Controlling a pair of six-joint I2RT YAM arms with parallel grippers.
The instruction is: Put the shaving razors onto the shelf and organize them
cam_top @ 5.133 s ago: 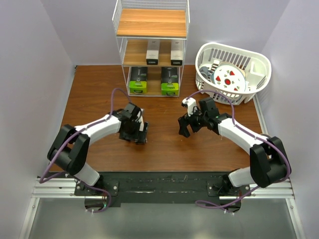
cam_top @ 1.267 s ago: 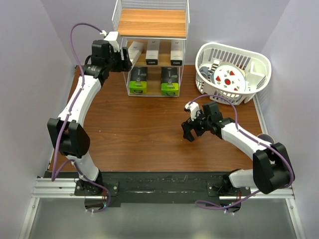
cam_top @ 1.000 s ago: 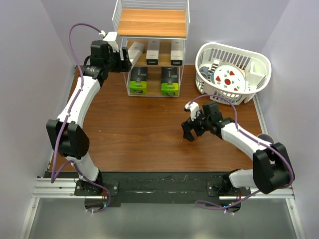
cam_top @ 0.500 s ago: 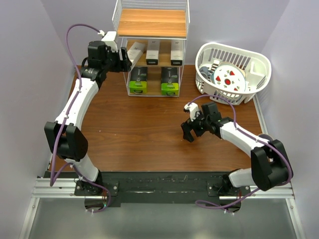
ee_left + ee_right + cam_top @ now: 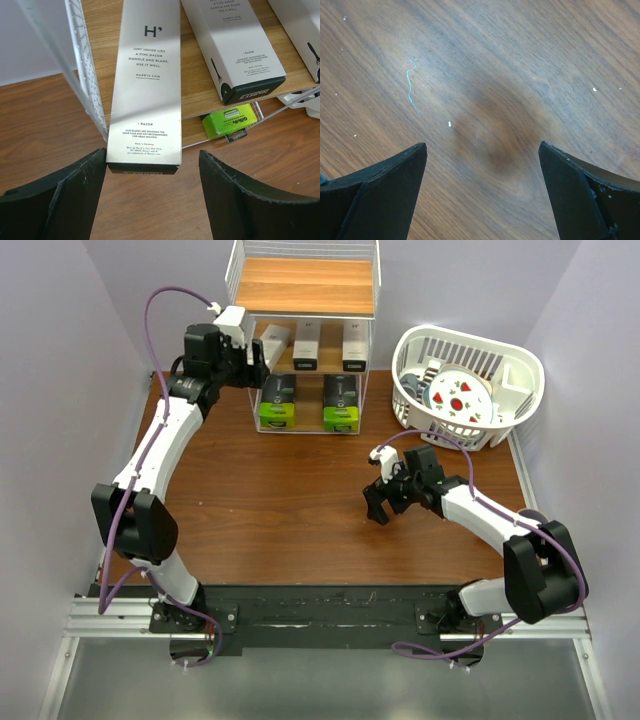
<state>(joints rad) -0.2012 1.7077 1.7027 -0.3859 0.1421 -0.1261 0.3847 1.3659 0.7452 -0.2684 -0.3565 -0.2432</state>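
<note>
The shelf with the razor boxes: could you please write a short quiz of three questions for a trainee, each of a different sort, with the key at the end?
1. True or false: the right gripper is shut on something.
2. How many white cartons lie on the middle tier of the shelf? A) two B) three C) four
3. Fill in: the black packs with green ends sit on the ___ tier.
Key: 1 false; 2 B; 3 bottom.

left tool [image 5: 152, 159] open, right tool [image 5: 482, 150] open
</note>
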